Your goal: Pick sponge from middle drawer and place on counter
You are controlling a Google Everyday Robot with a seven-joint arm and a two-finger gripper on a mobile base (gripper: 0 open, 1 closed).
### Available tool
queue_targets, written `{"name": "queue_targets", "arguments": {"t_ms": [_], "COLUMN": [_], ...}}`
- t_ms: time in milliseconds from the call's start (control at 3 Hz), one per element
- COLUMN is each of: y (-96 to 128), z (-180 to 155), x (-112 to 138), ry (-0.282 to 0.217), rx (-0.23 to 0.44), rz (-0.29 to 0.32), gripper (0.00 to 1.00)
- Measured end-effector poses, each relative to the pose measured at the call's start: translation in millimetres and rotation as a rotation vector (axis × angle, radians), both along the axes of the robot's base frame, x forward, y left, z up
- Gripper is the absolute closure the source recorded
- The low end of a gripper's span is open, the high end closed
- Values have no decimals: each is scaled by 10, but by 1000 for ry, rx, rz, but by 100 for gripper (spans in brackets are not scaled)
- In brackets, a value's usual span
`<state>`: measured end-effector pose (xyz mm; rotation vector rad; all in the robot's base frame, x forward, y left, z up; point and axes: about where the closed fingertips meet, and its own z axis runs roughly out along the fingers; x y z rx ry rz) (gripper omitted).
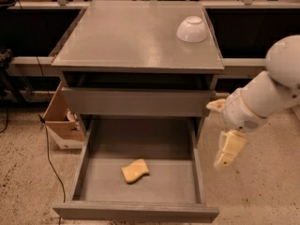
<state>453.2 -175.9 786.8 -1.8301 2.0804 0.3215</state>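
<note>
— What lies nearest, at the bottom of the frame?
— The wide gray middle drawer (136,211), pulled open. The small pale-yellow foam sponge (135,170) rests on its floor, left of centre, touching no wall.
— And the claw?
— The cream-coloured gripper (228,150) hangs at lower right, outside the drawer's right wall, apart from the sponge. It is open.
— Farther back?
— A closed gray drawer front (136,102), then the glossy gray counter (131,36) in the upper middle, with a white bowl (192,29) upside down near its right rear corner.
</note>
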Motion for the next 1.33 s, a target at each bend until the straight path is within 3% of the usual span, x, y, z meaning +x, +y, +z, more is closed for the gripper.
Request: {"name": "queue_targets", "arguments": {"t_ms": [667,1000,1333], "y": [799,799,928], "z": [-1125,-1125,-1415], "x": [-46,-46,-2], "ry": [100,100,118], "rx": [189,189,214], "rz": [131,131,126], "gripper": [0,0,0]}}
